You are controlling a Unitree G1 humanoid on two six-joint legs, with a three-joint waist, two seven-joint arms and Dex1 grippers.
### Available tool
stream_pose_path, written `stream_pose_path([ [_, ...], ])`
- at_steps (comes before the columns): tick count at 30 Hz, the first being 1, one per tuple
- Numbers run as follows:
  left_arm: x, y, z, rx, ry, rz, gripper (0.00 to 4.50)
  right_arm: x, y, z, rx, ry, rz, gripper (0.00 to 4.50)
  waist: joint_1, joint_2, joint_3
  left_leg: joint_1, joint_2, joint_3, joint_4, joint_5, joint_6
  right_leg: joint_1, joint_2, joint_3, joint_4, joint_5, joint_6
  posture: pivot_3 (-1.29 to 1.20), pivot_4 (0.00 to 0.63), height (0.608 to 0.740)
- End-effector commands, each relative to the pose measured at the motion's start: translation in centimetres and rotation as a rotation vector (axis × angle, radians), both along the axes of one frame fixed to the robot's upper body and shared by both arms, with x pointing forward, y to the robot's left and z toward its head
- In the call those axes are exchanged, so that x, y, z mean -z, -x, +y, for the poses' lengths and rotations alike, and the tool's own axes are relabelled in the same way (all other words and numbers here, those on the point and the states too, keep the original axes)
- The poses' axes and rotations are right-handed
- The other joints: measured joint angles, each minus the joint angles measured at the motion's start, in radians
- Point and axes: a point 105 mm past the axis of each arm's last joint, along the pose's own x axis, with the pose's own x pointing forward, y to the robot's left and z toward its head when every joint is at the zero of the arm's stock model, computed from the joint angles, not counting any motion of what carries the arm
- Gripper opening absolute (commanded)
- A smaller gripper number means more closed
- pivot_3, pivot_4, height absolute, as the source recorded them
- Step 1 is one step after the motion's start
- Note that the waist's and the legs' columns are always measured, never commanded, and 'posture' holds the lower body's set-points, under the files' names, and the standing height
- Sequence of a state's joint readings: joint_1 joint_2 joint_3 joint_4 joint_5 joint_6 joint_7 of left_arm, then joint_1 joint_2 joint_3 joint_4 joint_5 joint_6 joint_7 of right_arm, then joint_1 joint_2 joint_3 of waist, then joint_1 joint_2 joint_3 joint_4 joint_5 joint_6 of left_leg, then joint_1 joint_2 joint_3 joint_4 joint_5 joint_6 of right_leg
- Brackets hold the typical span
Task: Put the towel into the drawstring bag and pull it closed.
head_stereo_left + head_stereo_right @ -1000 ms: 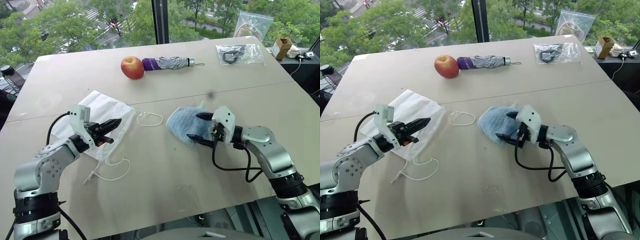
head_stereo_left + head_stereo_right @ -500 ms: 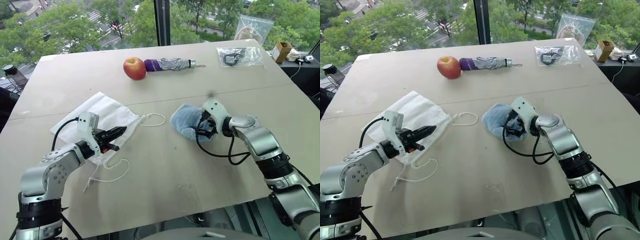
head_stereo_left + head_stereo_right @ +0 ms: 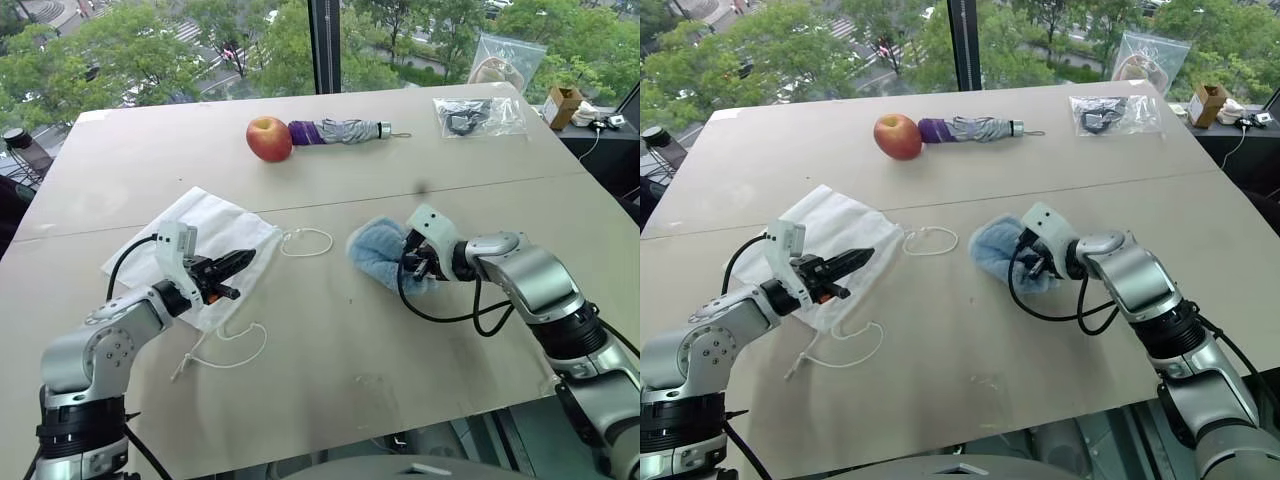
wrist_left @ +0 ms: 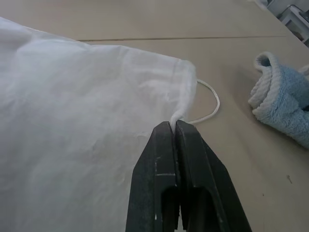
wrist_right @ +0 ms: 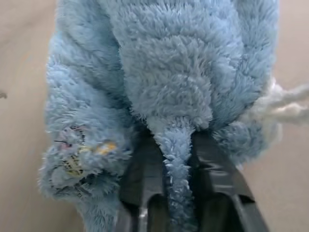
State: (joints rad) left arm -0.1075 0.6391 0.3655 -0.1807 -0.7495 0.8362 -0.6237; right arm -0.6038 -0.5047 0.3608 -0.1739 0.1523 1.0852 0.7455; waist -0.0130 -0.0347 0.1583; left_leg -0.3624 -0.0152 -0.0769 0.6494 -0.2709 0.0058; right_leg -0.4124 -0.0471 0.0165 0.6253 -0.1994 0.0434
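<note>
The towel (image 3: pixel 372 252), a light-blue terry cloth, lies bunched at the table's middle right. My right gripper (image 3: pixel 408 263) is pressed into its near right side and is shut on a fold of the towel (image 5: pixel 166 77), which sticks out between the fingers. The drawstring bag (image 3: pixel 205 225), thin and white, lies flat at the left with its cord loops (image 3: pixel 306 241) trailing onto the table. My left gripper (image 3: pixel 243 259) is shut on the bag's mouth edge (image 4: pixel 179 104), the fabric pinched at the fingertips (image 4: pixel 186 133).
At the back of the table an apple (image 3: pixel 268 138) lies beside a purple-grey folded umbrella (image 3: pixel 336 129). Two clear zip bags (image 3: pixel 478 112) sit at the far right corner, near a small cardboard box (image 3: pixel 563 101). Bare tabletop separates the bag from the towel.
My right gripper has tipped down into the towel and closed from open onto a fold of it. The left gripper has kept its hold on the bag edge.
</note>
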Motion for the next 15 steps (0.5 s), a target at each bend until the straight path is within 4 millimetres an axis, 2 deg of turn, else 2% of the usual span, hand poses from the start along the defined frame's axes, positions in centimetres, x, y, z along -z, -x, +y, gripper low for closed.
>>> stream_pose_path([
  [1,-1.7,-0.2,-0.1,0.007,-0.006,-0.058,0.00,4.2,2.4,0.8,-0.053,-0.006,0.192,0.04,-0.001,0.000,0.000,0.000,0.000,0.000,0.000,0.000,0.000,0.000,0.000,0.000,0.000,0.000,0.000,0.00,0.150,0.740],
  [3,-1.7,-0.1,-0.2,0.012,0.002,-0.056,0.00,2.3,2.1,2.2,-0.082,-0.131,0.175,0.04,-0.004,0.000,0.000,0.000,0.000,0.000,0.000,0.000,0.000,0.000,0.000,0.000,0.000,0.000,0.000,0.00,0.150,0.740],
  [7,-1.8,0.0,-0.3,0.024,0.003,-0.049,0.00,-3.5,2.0,5.0,-0.164,-0.441,0.132,0.04,-0.022,0.003,0.003,-0.001,0.002,0.000,0.000,0.000,0.000,-0.002,0.003,0.001,0.000,0.001,0.002,0.00,0.150,0.740],
  [11,-2.8,-0.3,-0.5,0.039,0.051,-0.063,0.00,-9.1,3.7,7.5,-0.333,-0.654,0.062,0.04,-0.026,0.012,0.012,-0.003,0.002,-0.001,0.000,0.000,0.000,-0.004,0.003,0.001,0.002,0.001,0.002,0.00,0.150,0.740],
  [13,-3.4,-0.5,-1.0,0.057,0.077,-0.070,0.00,-10.3,4.8,8.5,-0.399,-0.702,0.069,0.04,-0.024,0.012,0.013,-0.004,0.001,-0.002,0.001,0.000,0.000,-0.004,0.003,0.000,0.001,0.002,0.002,0.00,0.150,0.740],
  [15,-3.7,-0.6,-1.5,0.080,0.094,-0.070,0.00,-10.2,5.3,9.4,-0.417,-0.689,0.067,0.04,-0.023,0.012,0.013,-0.004,0.001,-0.003,0.001,0.000,0.000,-0.004,0.001,-0.001,0.001,0.001,0.002,0.00,0.150,0.740],
])
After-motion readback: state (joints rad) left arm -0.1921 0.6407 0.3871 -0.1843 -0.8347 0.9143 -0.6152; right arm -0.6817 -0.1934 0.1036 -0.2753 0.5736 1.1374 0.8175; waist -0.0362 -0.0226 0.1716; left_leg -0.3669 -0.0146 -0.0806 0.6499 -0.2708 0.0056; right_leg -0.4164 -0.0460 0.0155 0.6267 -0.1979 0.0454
